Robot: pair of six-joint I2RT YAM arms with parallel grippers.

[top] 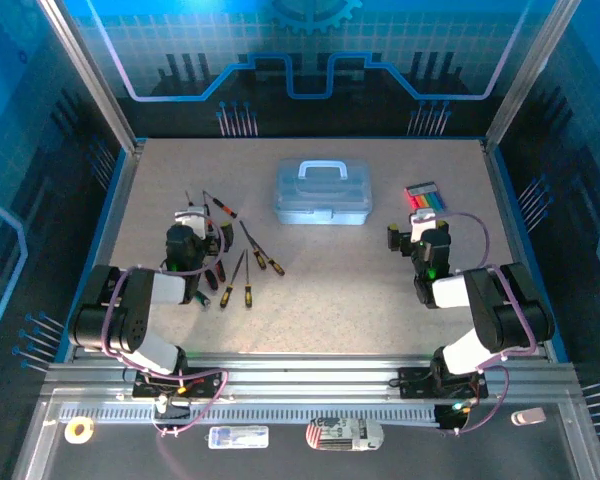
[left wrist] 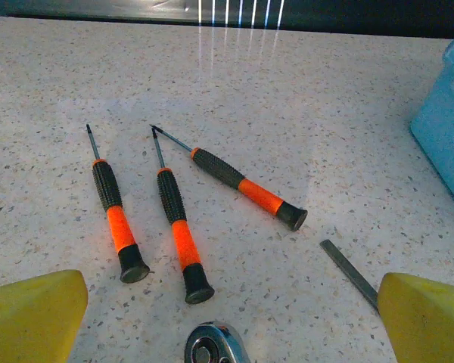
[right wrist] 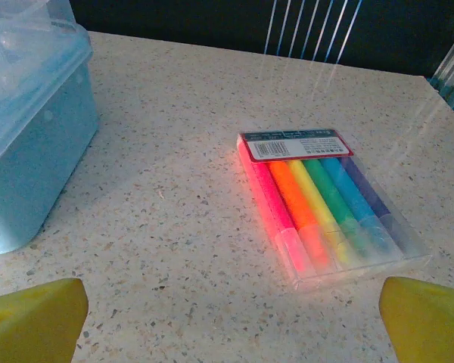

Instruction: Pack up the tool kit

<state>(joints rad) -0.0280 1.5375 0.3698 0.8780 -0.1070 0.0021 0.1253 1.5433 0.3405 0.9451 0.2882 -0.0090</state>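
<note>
We see the table [top: 380, 300] with the closed blue tool case [top: 321, 192] at upper centre. Left gripper [top: 193, 222] and right gripper [top: 412, 232] are both spread wide and empty. Marker pack [right wrist: 325, 208] lies right of the case, apart. Screwdrivers [left wrist: 178, 231] lie scattered centre-left, unobstructed, with a thin metal bit [left wrist: 348, 268] beside them.

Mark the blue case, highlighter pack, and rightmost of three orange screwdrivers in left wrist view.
blue case [top: 322, 195]: top external view, lid below the handle.
highlighter pack [right wrist: 325, 208]: right wrist view, centre of the sleeve.
rightmost screwdriver [left wrist: 246, 186]: left wrist view, middle of the handle.
</note>
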